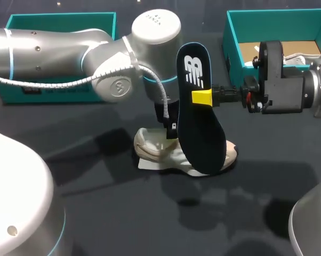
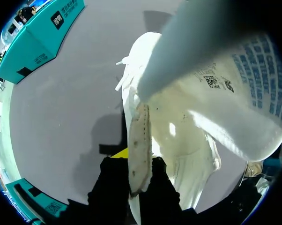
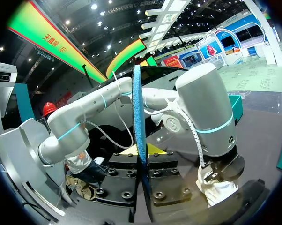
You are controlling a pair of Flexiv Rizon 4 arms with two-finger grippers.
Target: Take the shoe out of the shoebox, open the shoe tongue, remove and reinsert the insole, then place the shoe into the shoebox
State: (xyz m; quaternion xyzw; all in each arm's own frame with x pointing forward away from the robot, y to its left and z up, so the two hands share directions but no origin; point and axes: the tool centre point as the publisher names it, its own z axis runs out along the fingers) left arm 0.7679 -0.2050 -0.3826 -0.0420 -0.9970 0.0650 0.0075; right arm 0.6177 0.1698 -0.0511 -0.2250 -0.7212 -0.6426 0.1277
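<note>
A cream shoe (image 1: 150, 146) stands upright on the dark table, toe to the right. My left gripper (image 1: 171, 128) comes down onto its middle. In the left wrist view its black fingers (image 2: 110, 180) are shut on a thin flap, the rim of the shoe's opening (image 2: 138, 140), seen edge-on over the shoe (image 2: 178, 140). My right gripper (image 1: 203, 97) is shut on the dark insole (image 1: 200, 117), which stands upright just above the shoe. The right wrist view shows the insole (image 3: 137, 117) edge-on between that gripper's (image 3: 143, 159) fingers. The shoe's pale printed tongue (image 2: 225, 93) fills the space beside my left gripper.
An open teal shoebox (image 1: 232, 37) with paper inside stands at the back right, behind my right wrist. A second teal box (image 1: 59, 24) stands at the back left. The shoe's sole is white. My left arm (image 3: 202, 108) hangs close behind the insole.
</note>
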